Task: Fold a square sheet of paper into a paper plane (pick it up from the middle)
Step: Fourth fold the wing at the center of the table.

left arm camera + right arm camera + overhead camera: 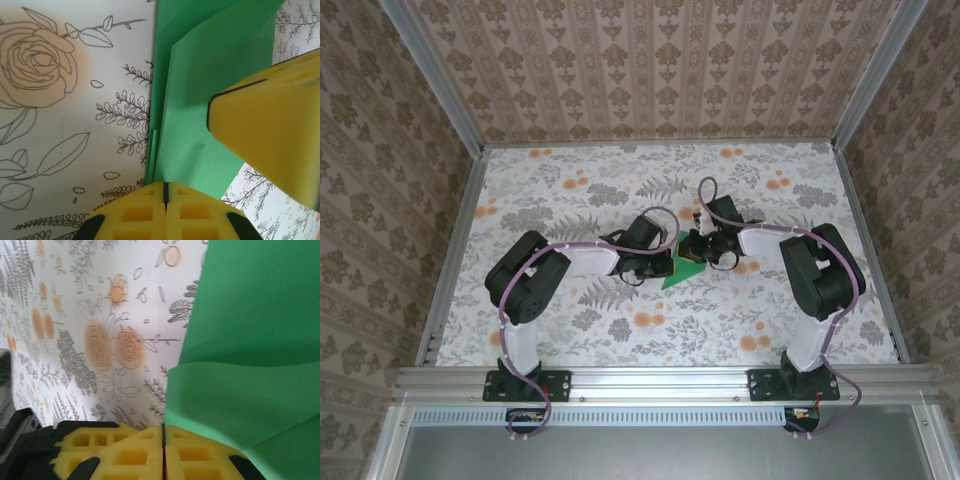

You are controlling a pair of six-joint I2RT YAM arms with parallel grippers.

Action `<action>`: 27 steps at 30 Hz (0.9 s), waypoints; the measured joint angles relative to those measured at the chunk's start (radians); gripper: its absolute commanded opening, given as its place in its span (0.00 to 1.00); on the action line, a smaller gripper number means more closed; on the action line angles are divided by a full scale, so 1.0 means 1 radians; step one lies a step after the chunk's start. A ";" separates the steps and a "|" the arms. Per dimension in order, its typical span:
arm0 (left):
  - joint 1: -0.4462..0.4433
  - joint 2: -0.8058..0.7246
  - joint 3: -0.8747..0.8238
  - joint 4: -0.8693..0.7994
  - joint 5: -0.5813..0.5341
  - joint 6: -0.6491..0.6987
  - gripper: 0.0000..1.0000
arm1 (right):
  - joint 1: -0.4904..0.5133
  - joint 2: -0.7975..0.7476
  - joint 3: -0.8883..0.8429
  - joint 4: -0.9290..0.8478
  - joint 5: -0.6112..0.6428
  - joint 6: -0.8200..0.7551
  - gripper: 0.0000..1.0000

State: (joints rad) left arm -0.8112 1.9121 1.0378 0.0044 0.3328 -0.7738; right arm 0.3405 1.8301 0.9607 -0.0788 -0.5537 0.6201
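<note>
The green sheet of paper point(676, 271) lies folded into a pointed, layered shape at the middle of the table, between my two grippers. In the left wrist view the paper point(200, 95) shows stacked edges on its left side. My left gripper point(165, 189) is shut, its tips at that folded edge and in front of the paper. The right gripper's yellow finger point(270, 130) rests over the paper. In the right wrist view a raised flap of the paper point(240, 400) comes out of the seam of my shut right gripper point(163, 430) and bends over its right finger. From above, the left gripper point(658, 263) and right gripper point(696, 252) nearly meet.
A flowered cloth point(620, 330) covers the table. Aluminium rails point(448, 250) and patterned walls close it in on the left, right and back. A metal rail point(650, 378) with the arm bases runs along the near edge.
</note>
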 measured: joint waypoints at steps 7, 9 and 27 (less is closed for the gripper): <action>-0.001 0.000 0.002 -0.004 -0.001 0.000 0.00 | -0.027 0.055 0.021 -0.032 -0.005 -0.030 0.08; -0.001 0.000 0.002 -0.004 -0.001 0.000 0.00 | -0.038 0.064 0.027 -0.036 -0.020 -0.034 0.08; -0.001 0.002 0.002 -0.001 0.000 0.000 0.00 | -0.214 0.130 0.123 -0.034 -0.005 -0.014 0.08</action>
State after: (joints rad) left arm -0.8120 1.9137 1.0393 0.0032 0.3325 -0.7738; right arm 0.1261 1.9598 1.0836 -0.1127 -0.5591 0.6064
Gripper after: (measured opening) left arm 0.060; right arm 0.080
